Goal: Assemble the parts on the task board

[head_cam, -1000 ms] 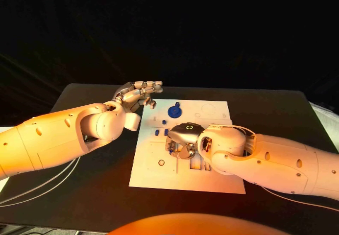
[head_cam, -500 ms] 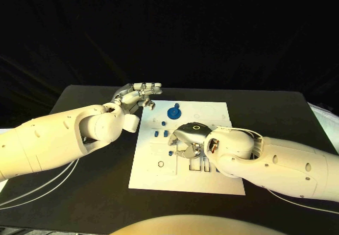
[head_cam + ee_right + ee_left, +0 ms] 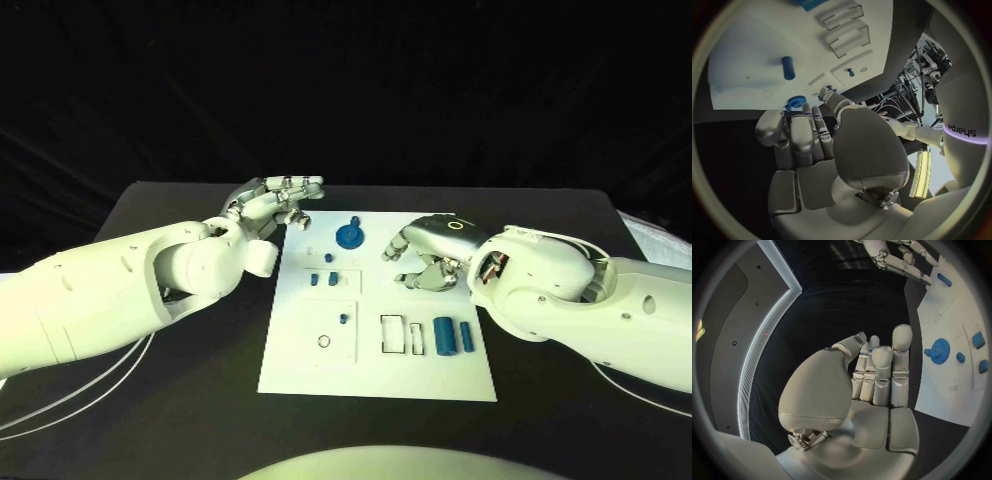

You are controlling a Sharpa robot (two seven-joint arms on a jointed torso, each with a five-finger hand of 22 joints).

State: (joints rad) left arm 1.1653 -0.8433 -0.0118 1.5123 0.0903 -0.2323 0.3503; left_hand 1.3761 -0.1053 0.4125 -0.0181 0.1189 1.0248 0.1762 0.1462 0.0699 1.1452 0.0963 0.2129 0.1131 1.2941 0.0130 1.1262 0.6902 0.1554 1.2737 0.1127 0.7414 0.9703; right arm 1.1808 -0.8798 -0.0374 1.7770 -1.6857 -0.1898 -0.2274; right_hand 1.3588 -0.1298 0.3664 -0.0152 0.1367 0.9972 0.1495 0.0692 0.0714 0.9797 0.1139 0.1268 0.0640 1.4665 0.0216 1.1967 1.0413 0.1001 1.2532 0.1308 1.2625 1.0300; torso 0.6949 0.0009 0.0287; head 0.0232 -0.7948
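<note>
The white task board (image 3: pixel 378 370) lies in the middle of the black table. A blue gear (image 3: pixel 351 235) stands near its far edge, with small blue blocks (image 3: pixel 315 282) below it. Two blue cylinders (image 3: pixel 444 335) lie in slots on the near right, beside outlined slots. My right hand (image 3: pixel 424 252) hovers over the board's far right part, fingers bent down, holding nothing. My left hand (image 3: pixel 278 200) sits at the board's far left corner, fingers straight and empty. The left wrist view shows my left hand (image 3: pixel 876 375), the gear (image 3: pixel 940 350) and the right hand (image 3: pixel 898 257). The right wrist view shows my right hand (image 3: pixel 811 145), one cylinder (image 3: pixel 787 67) and the gear (image 3: pixel 795 102).
A small blue peg (image 3: pixel 343 316) and a small ring (image 3: pixel 325 342) sit on the board's near left part. Bare black table (image 3: pixel 173 400) lies on both sides of the board. A dark curtain hangs behind the table.
My right hand has lifted off the board's middle and moved toward the far right, uncovering the slots and the two blue cylinders. The left hand has hardly moved.
</note>
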